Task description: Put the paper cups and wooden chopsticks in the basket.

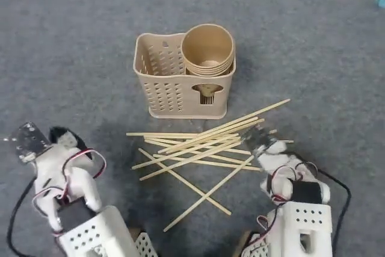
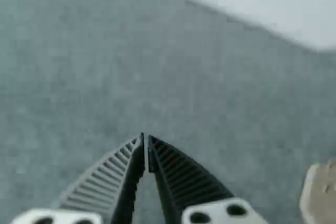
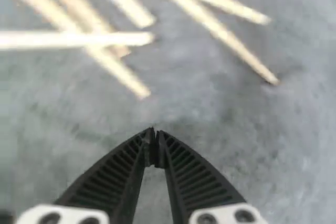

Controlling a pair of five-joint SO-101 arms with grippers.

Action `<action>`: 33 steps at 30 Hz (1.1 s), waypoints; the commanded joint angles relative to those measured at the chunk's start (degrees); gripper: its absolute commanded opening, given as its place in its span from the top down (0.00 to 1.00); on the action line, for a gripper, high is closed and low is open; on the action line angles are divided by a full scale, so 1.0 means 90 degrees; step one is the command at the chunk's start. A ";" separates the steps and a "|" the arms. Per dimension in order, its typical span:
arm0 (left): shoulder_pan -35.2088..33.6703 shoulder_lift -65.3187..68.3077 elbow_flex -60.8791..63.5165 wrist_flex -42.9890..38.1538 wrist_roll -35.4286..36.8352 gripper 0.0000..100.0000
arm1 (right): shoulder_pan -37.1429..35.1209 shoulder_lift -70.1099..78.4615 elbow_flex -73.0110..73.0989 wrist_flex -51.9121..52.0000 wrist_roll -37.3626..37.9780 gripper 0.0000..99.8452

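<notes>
Grey carpet [image 1: 72, 58]: one basket [image 1: 168, 91] holding cup stack [image 1: 207, 49]; ten-odd chopsticks [image 1: 198, 148] loose; left pincer [image 2: 145, 145], right pincer [image 3: 154, 137] closed.

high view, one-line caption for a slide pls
Paper cups stacked in the basket, wooden chopsticks scattered on the grey surface in front.

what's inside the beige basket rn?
A stack of tan paper cups fills one compartment of the beige perforated plastic basket. Nothing sticks up out of the other compartment; its floor is hidden behind the front wall.
</notes>
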 commanded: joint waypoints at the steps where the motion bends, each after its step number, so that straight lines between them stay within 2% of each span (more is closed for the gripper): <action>1: -0.0068 -0.0078 0.0210 -0.0322 -0.0098 0.99 | -0.0757 -0.0112 -0.0742 0.0659 0.0615 0.99; 3: -0.0049 -0.0088 0.0278 -0.0391 -0.0098 0.99 | -0.1324 -0.0112 -0.1045 0.1031 0.0664 0.95; 6: -0.0049 -0.0049 0.0308 -0.0576 -0.0088 0.98 | -0.2261 -0.0112 -0.1387 0.1421 0.0654 0.82; 9: -0.0049 -0.0049 0.0308 -0.0557 -0.0049 0.92 | -0.3277 -0.0054 -0.1534 0.1470 0.0635 0.73; 15: -0.0059 -0.0049 0.0200 -0.0410 0.0205 0.89 | -0.5465 -0.0044 -0.1670 0.1490 0.0156 0.72; 18: -0.0068 -0.0049 0.0161 -0.0410 0.0215 0.89 | -0.6247 -0.0044 -0.1680 0.1411 0.0029 0.72; 25: -0.0440 0.0674 -0.0171 -0.0527 0.0234 0.89 | -0.6520 -0.0005 -0.1690 0.0620 0.0059 0.72; 30: -0.0664 0.2452 -0.0640 -0.1465 0.0244 0.89 | -0.6755 0.1021 -0.1885 -0.0015 0.0039 0.72; 33: -0.0694 0.3565 -0.1011 -0.2042 0.0557 0.89 | -0.7077 0.2076 -0.2188 -0.0132 0.0029 0.72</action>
